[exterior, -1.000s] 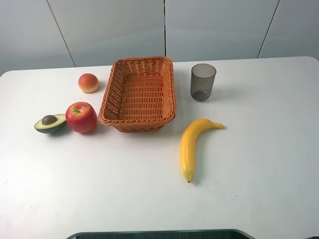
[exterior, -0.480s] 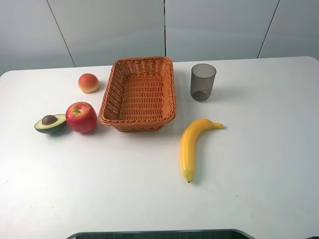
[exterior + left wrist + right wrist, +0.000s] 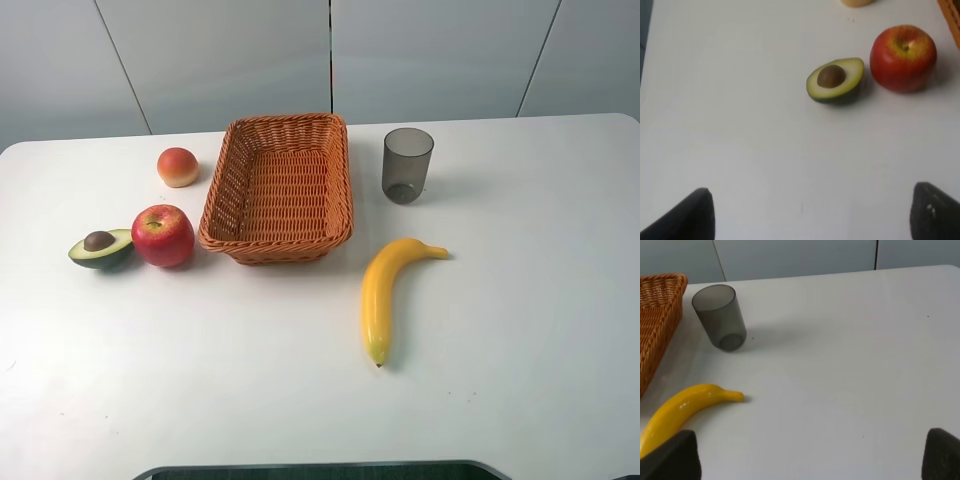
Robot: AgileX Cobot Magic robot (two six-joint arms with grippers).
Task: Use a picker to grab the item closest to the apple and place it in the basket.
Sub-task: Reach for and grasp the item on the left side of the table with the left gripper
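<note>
A red apple (image 3: 163, 235) rests on the white table left of the woven orange basket (image 3: 287, 120). Touching or almost touching its left side lies a half avocado (image 3: 101, 247), cut face up with the brown pit showing. The left wrist view shows this avocado (image 3: 835, 80) and the apple (image 3: 903, 57) ahead of my left gripper (image 3: 812, 215), which is open and holds nothing. My right gripper (image 3: 807, 455) is open too, with bare table between its fingers. Neither gripper appears in the exterior high view.
A small peach-coloured fruit (image 3: 177, 166) sits behind the apple. A yellow banana (image 3: 385, 290) lies right of the basket's front, and a dark translucent cup (image 3: 407, 165) stands beyond it. The right wrist view shows the cup (image 3: 719, 316), banana (image 3: 682, 410) and basket corner (image 3: 657, 315).
</note>
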